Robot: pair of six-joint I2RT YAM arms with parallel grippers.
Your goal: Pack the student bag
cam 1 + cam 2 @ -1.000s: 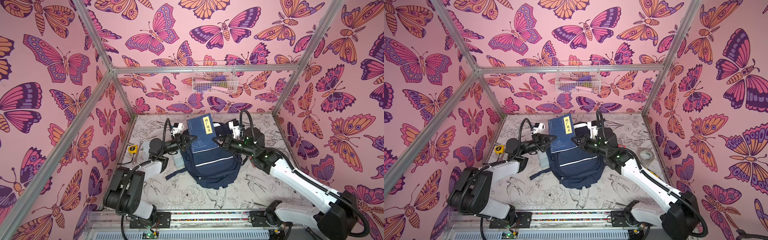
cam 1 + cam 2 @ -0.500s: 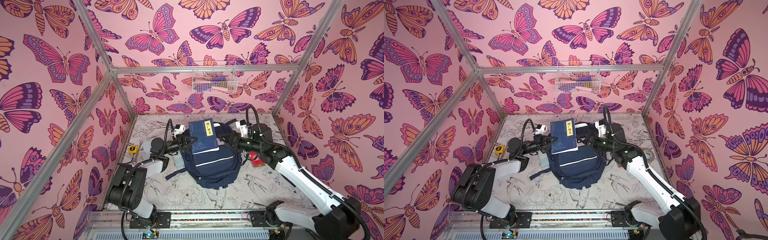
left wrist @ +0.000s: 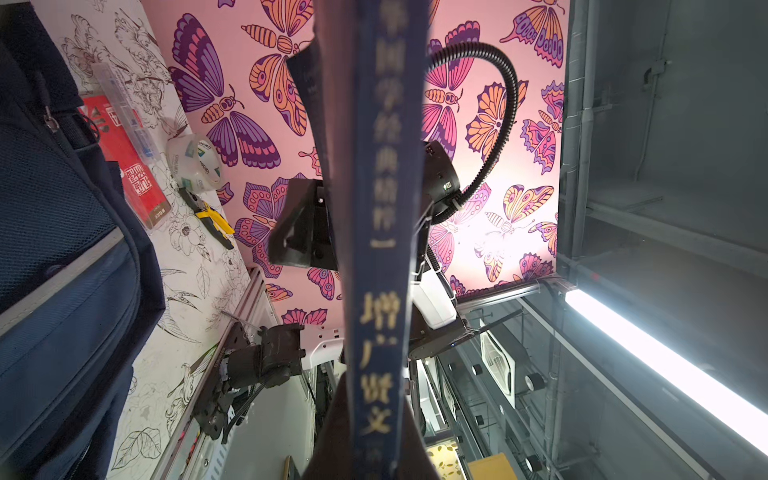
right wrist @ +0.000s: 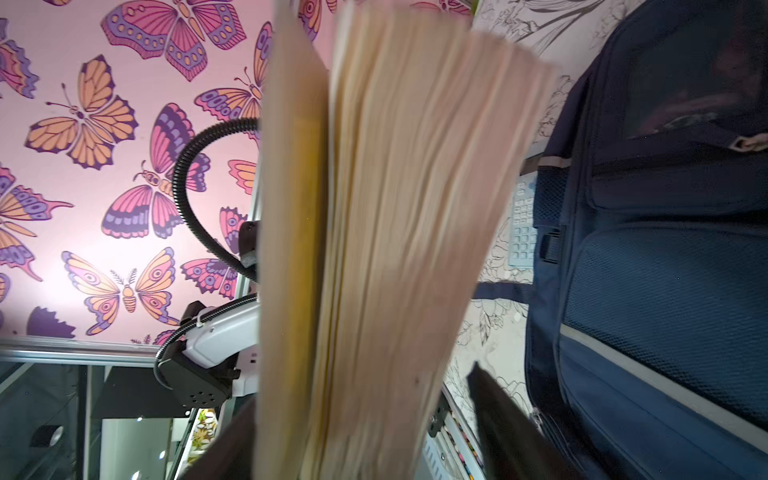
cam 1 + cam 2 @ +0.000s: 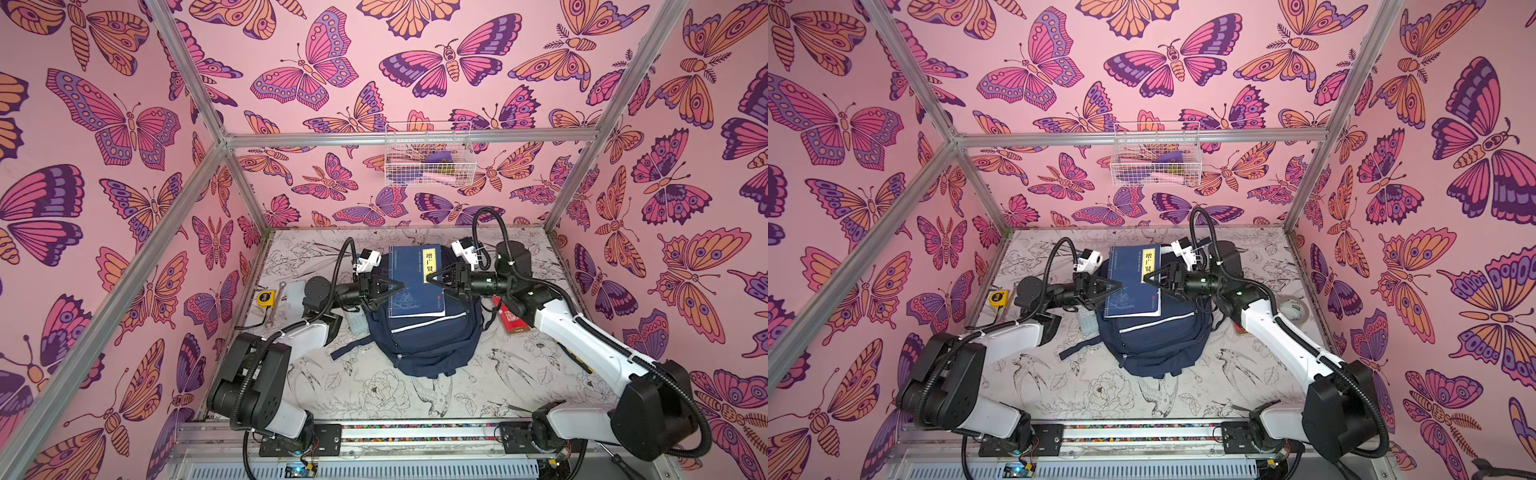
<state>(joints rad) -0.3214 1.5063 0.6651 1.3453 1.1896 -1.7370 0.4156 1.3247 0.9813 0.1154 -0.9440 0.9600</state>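
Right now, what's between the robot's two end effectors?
A flat navy blue book with a yellow label, over the navy fabric backpack; both top views show it.

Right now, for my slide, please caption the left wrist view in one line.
Spine of the navy book in the shut left gripper, held over the student bag, with a tape roll beyond.

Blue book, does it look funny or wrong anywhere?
Yes. The blue book isn't inside the student bag; it hangs above it, its spine pinched by the jaws of the left gripper, and its loose pages fan apart on the other side.
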